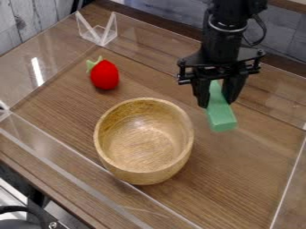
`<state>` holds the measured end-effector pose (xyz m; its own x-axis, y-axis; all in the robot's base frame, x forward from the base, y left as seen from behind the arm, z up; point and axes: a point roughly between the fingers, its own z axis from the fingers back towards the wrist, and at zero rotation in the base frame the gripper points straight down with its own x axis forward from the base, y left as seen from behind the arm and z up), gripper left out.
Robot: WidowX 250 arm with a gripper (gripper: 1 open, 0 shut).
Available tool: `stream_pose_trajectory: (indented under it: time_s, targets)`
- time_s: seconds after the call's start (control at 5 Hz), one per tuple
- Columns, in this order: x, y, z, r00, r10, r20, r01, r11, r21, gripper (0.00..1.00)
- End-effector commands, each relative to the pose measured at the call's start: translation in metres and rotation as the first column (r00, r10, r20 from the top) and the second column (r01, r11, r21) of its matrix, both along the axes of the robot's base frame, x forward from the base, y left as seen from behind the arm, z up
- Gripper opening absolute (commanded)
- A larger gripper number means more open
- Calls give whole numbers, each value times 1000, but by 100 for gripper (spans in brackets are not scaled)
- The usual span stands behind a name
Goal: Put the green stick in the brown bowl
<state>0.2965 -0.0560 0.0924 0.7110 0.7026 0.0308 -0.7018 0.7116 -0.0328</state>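
Camera view: the black fingers (219, 73) are closed on the upper part of the mint-green rectangular block (219, 108), which hangs below them, its lower end pointing down. Down and to the left of the fingers in the view sits the round light-brown wooden bowl (107, 125) on the wooden bench (245, 179). Farther left of the fingers, beyond the bowl, lies a red strawberry toy (104, 76) with a green top.
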Motion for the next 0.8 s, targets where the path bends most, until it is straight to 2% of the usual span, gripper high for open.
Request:
stream_pose_trajectory:
  time_s: [0.0, 0.4, 0.6]
  targets:
    - [3, 3, 15, 998, 32, 47, -32, 999, -10, 0]
    - [2, 4, 1, 996, 79, 47, -78, 997, -11, 0]
    - [-1, -1, 15, 994, 102, 48, -102, 995, -19, 0]
